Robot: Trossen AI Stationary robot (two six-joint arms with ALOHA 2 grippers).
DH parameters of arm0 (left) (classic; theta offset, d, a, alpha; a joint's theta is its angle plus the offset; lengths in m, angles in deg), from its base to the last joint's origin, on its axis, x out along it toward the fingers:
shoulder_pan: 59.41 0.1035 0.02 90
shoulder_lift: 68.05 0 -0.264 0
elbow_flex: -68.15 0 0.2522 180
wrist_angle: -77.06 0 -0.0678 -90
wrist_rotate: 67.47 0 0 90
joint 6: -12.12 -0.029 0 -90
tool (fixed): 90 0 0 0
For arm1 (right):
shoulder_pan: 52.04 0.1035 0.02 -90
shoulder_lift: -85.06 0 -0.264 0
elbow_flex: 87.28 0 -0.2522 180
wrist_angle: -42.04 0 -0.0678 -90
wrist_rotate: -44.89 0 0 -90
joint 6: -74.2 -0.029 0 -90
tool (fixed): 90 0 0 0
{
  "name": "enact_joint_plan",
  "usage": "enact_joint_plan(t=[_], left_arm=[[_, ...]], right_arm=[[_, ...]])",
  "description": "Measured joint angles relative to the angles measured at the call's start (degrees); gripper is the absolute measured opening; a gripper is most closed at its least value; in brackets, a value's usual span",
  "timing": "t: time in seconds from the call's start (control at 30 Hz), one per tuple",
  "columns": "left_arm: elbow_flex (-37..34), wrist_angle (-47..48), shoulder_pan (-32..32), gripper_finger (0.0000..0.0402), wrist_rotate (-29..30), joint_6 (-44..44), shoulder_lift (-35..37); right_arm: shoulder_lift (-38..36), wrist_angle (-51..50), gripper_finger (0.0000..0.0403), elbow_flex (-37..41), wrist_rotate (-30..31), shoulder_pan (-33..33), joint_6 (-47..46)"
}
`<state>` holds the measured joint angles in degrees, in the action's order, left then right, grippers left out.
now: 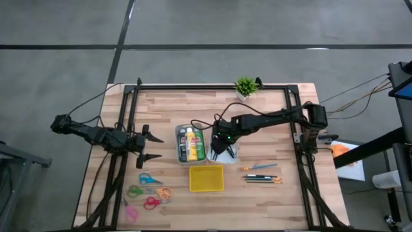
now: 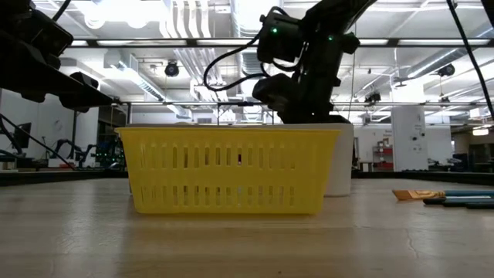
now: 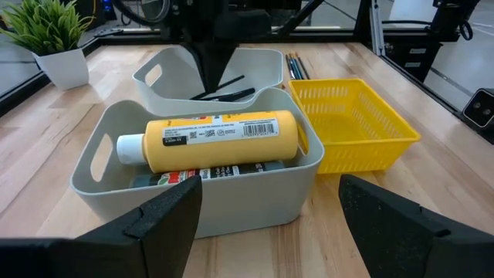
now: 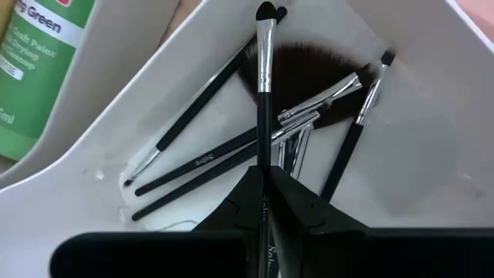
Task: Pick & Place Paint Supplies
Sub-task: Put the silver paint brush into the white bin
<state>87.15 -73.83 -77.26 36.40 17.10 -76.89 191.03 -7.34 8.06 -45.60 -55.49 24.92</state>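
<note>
Slim black brush (image 4: pixel 263 100), silver ferrule, dark tip

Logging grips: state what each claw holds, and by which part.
The right claw pinches a dark-handled brush by its handle over the white bin. The left claw is open, holding nothing.

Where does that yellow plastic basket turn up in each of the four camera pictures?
High view: the yellow basket sits low at centre, just below the grey bins.
Low view: it fills the middle.
Left wrist view: right of centre, beside the grey bin of paint bottles.
Right wrist view: not in it.
Shared landmark: the grey bin.
</note>
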Motion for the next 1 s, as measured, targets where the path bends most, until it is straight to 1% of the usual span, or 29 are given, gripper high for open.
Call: enact_joint_plan(t=[1.0], left_arm=[[0.0,0.0,0.0,0.0306,0.0,0.0,0.0]], right_arm=[[-0.5,0.4,0.0009,1.4,0.0,0.0,1.9]])
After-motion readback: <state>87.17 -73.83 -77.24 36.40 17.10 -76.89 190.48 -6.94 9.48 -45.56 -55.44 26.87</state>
